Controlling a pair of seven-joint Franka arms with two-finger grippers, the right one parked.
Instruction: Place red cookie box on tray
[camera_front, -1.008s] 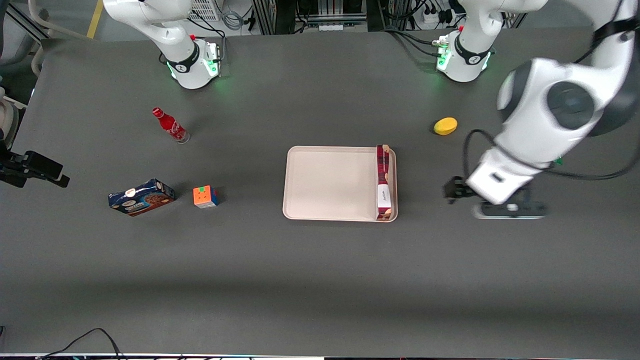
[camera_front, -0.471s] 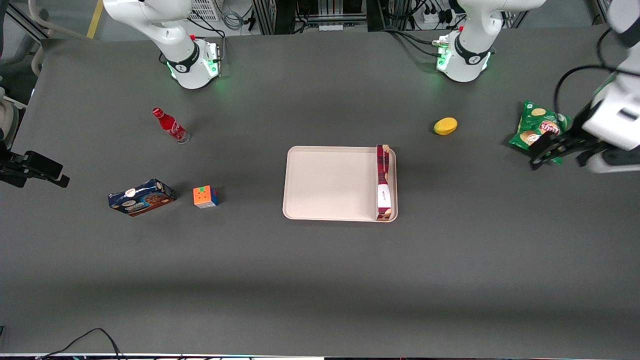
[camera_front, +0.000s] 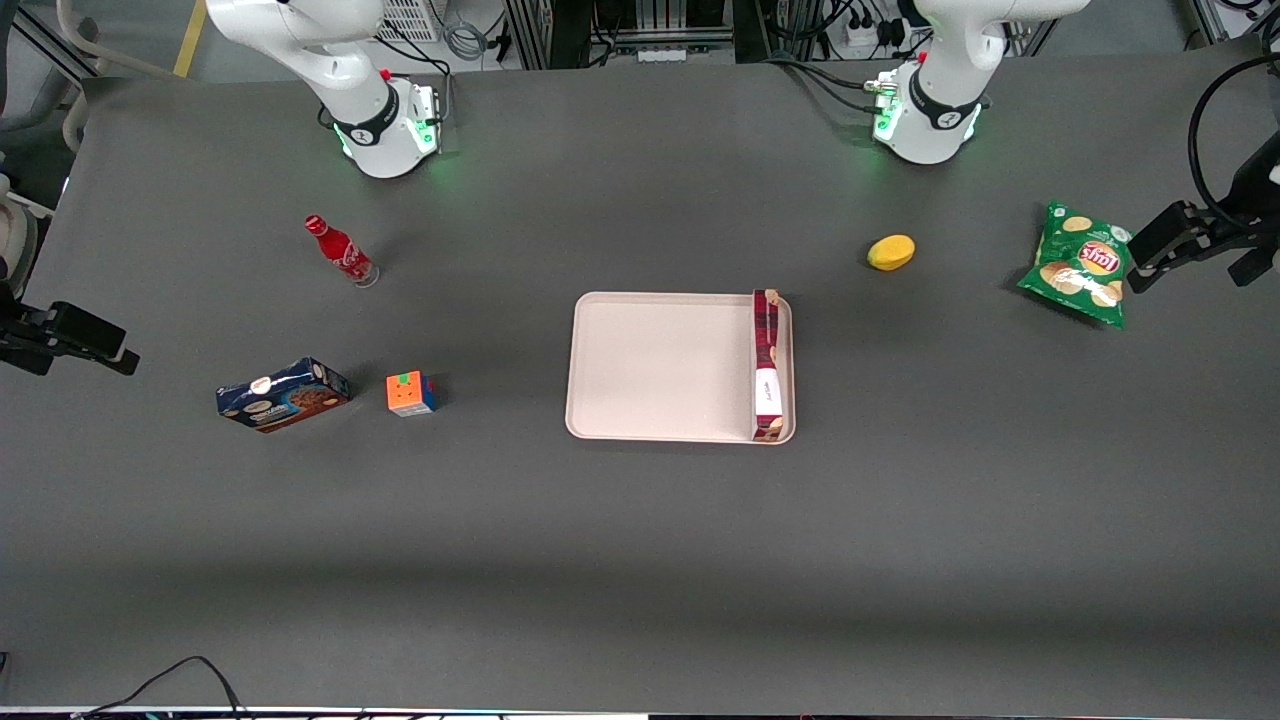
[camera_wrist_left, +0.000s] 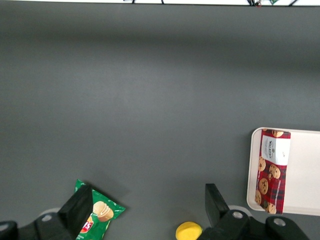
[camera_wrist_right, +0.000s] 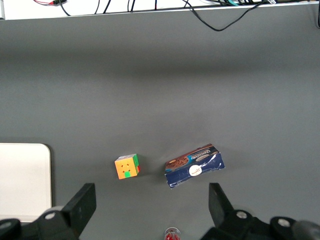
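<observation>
The red cookie box (camera_front: 767, 365) rests on its narrow side inside the tray (camera_front: 655, 365), along the tray's rim toward the working arm's end. The left wrist view shows the same box (camera_wrist_left: 272, 171) lying within the tray (camera_wrist_left: 302, 175). My gripper (camera_front: 1200, 255) hangs well away from the tray at the working arm's end of the table, beside a green chip bag. It is open, and between its fingertips (camera_wrist_left: 146, 207) is nothing.
A green chip bag (camera_front: 1080, 265) and a yellow fruit (camera_front: 891, 252) lie between the gripper and the tray. Toward the parked arm's end are a red bottle (camera_front: 340, 250), a dark blue cookie box (camera_front: 283, 394) and a colour cube (camera_front: 411, 393).
My arm has swung away from the tray toward the working arm's end of the table, uncovering the chip bag. The red cookie box has stayed still on the tray.
</observation>
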